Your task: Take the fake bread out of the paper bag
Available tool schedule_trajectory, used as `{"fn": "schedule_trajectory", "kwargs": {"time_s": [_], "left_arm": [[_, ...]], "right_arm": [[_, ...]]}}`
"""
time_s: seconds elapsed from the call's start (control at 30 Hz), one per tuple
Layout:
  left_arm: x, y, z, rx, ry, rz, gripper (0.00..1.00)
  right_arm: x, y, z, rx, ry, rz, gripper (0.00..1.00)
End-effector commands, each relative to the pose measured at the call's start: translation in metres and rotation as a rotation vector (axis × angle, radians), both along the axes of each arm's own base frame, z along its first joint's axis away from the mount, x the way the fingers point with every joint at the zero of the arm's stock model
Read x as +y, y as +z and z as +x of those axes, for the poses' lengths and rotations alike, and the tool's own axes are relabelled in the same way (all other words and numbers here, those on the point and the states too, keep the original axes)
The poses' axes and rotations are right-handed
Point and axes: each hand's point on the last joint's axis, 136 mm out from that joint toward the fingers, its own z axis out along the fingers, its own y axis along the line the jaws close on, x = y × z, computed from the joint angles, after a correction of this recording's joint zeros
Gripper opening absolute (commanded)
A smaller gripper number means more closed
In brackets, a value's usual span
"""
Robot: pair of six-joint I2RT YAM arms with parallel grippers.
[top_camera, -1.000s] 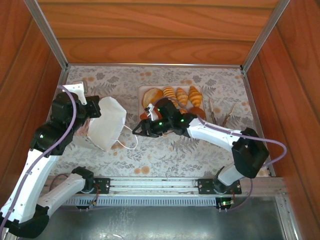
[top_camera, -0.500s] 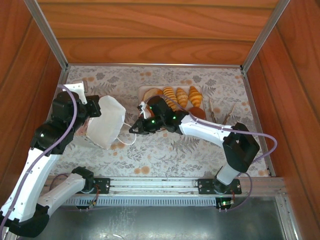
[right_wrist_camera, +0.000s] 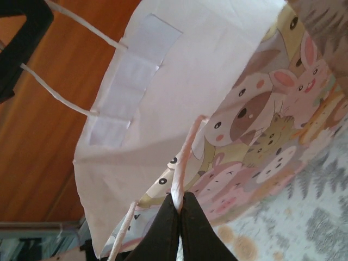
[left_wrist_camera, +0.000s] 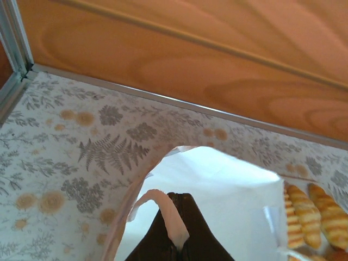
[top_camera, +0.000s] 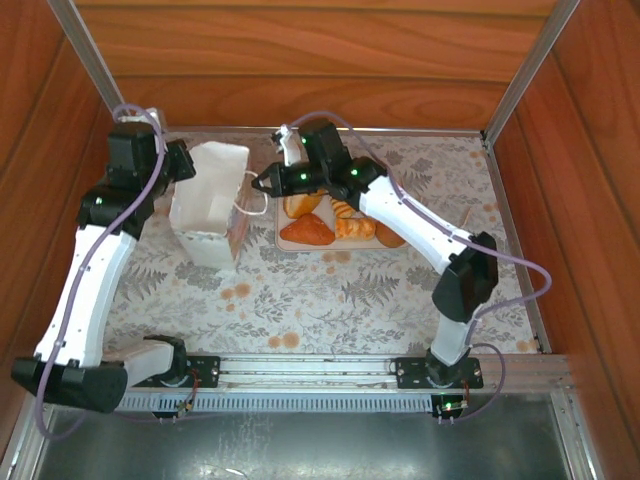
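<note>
R gripper (right_wrist_camera: pixel 179 202) clamped on paper bag (top_camera: pixel 208 200) cord handle (right_wrist_camera: pixel 185 152), L gripper (left_wrist_camera: pixel 176 217) pinching opposite handle (left_wrist_camera: pixel 162 202) — prob. to hold bag upright, mouth open, on counter (top_camera: pixel 330 290). Fake bread (top_camera: pixel 335 215) lies on tray (top_camera: pixel 284 238) just beside — apparently out.

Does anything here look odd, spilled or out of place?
Nothing spilled or damaged. The paper bag stands mouth up, stretched open by its cord handles, one pinched by the left end effector, one by the right end effector. The fake bread lies on the tray beside it.
</note>
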Motion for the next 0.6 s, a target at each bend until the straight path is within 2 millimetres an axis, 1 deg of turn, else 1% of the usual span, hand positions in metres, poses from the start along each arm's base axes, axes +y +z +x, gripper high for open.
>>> {"fn": "schedule_trajectory", "kwargs": {"time_s": [0.0,0.13,0.2,0.33,0.5,0.53,0.57], "left_arm": [[0.003,0.022,0.027,-0.069,-0.027,-0.008,0.00],[0.012,0.022,0.057,-0.064,-0.015,-0.009,0.00],[0.015,0.019,0.073,-0.054,-0.021,-0.023,0.00],[0.018,0.008,0.096,-0.024,-0.031,-0.042,0.00],[0.032,-0.013,0.118,0.015,0.027,0.003,0.00],[0.033,-0.015,0.120,0.020,0.029,0.005,0.00],[0.033,-0.016,0.122,0.022,0.033,0.008,0.02]], "right_arm": [[-0.003,-0.009,0.022,-0.008,-0.007,-0.058,0.04],[-0.004,-0.001,0.053,-0.013,-0.044,-0.048,0.04],[-0.006,0.002,0.068,-0.022,-0.069,-0.045,0.05],[-0.011,0.003,0.092,-0.023,-0.107,-0.036,0.04],[-0.014,-0.006,0.110,-0.005,-0.135,-0.037,0.05],[-0.013,-0.007,0.111,-0.005,-0.133,-0.034,0.06],[-0.012,-0.008,0.113,-0.008,-0.131,-0.032,0.07]]}}
